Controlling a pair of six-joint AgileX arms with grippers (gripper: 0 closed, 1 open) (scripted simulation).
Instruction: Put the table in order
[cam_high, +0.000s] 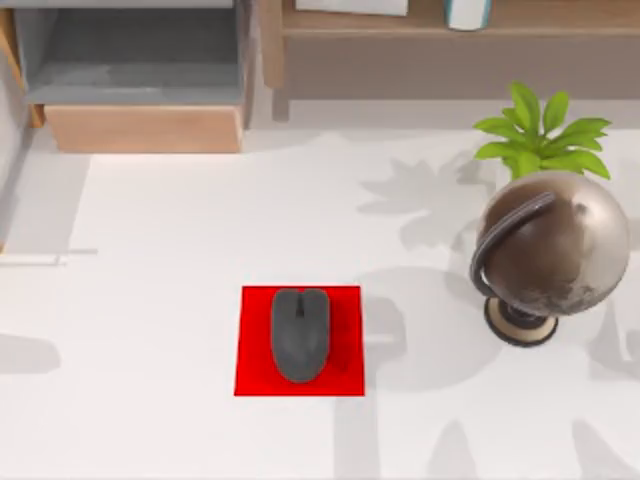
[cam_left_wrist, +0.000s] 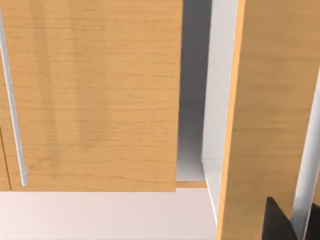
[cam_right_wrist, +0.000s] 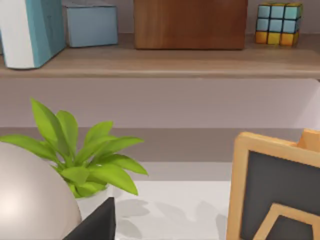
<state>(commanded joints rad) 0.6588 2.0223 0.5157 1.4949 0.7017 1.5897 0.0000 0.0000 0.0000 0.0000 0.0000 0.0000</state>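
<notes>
The white table (cam_high: 150, 300) spans the top view. Near its front middle a dark grey mouse (cam_high: 300, 333) lies on a small red mat (cam_high: 345, 375). At the back left stands a light-wood shelf unit whose grey inside (cam_high: 140, 60) is open to view. My left gripper (cam_left_wrist: 280, 224) shows as a dark corner close to light-wood panels with a thin metal handle (cam_left_wrist: 12, 110). A dark corner of my right gripper (cam_right_wrist: 97, 225) sits low beside the globe (cam_right_wrist: 30, 200) and the plant (cam_right_wrist: 85, 155).
A bronze globe (cam_high: 550, 250) on a round stand and a green plant (cam_high: 540, 135) occupy the table's right side. A back shelf (cam_right_wrist: 150, 60) carries books, boxes and a colour cube (cam_right_wrist: 278, 23). A wood-framed blackboard (cam_right_wrist: 275, 190) stands close by in the right wrist view.
</notes>
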